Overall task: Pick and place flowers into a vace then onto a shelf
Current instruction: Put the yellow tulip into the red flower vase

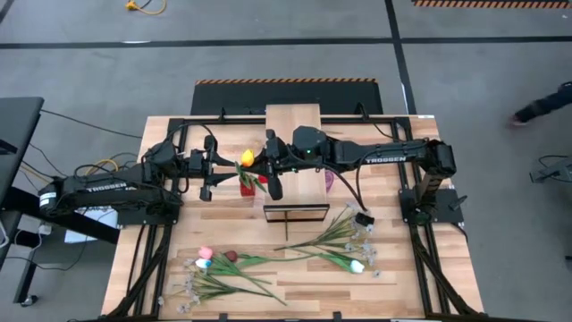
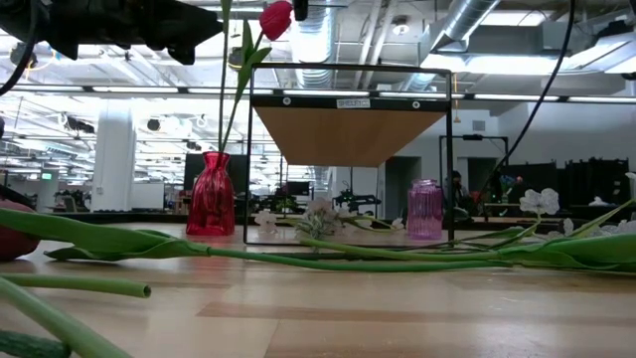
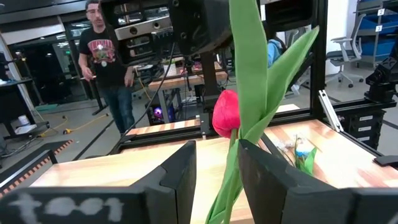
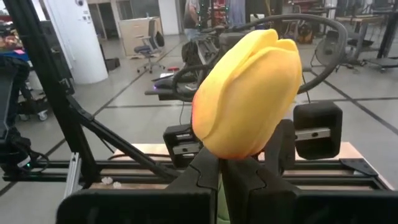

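left gripper [image 3: 214,174] jaws part open by red tulip [image 3: 226,113] stem, right gripper [image 4: 227,180] clenches yellow tulip [image 4: 247,93]; stems light, springy, grip low

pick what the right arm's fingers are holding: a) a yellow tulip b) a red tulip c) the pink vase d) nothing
a: in the right wrist view the right gripper has its fingers shut on the stem just under a yellow tulip.

An open-plan lab — exposed ceiling ducts [image 2: 467,25], office chairs [image 4: 149,43], workbenches behind.
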Action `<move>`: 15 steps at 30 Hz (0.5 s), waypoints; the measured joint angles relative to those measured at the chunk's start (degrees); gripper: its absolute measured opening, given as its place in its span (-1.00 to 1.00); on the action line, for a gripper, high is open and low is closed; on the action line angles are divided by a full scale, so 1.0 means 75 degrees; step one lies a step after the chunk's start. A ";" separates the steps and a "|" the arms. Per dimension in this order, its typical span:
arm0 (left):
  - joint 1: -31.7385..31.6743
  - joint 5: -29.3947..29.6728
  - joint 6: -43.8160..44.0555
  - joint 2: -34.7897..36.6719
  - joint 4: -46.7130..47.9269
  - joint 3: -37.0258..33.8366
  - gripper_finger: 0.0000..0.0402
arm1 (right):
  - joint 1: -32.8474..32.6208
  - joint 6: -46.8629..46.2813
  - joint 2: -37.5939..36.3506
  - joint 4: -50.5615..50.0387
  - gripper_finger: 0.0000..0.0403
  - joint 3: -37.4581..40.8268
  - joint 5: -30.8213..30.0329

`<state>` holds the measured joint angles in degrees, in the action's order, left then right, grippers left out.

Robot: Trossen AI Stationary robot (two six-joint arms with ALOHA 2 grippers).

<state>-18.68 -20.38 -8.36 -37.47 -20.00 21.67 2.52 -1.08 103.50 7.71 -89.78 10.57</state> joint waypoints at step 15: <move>0.0000 0.0006 0.0003 0.0000 -0.0065 0.0000 -0.45 | 0.0327 -0.0061 -0.0002 -0.0235 -1.00 0.0000 -0.0009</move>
<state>-18.68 -20.34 -8.34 -37.47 -20.49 21.67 4.97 -1.54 103.49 5.95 -89.78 10.50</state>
